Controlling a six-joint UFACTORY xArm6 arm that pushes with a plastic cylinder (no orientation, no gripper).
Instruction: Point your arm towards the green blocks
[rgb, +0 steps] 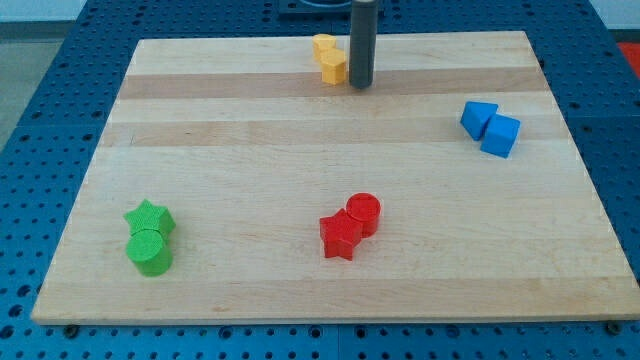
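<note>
A green star block (149, 218) and a green cylinder block (150, 251) sit touching each other near the view's bottom left of the wooden board (250, 150). My tip (361, 86) rests on the board near the view's top centre, far from the green blocks, right beside two yellow blocks (329, 58) on its left.
A red star (340, 236) and a red cylinder (364, 214) touch at the bottom centre. Two blue blocks (490, 127) sit at the view's right. A blue pegboard table (40, 120) surrounds the board.
</note>
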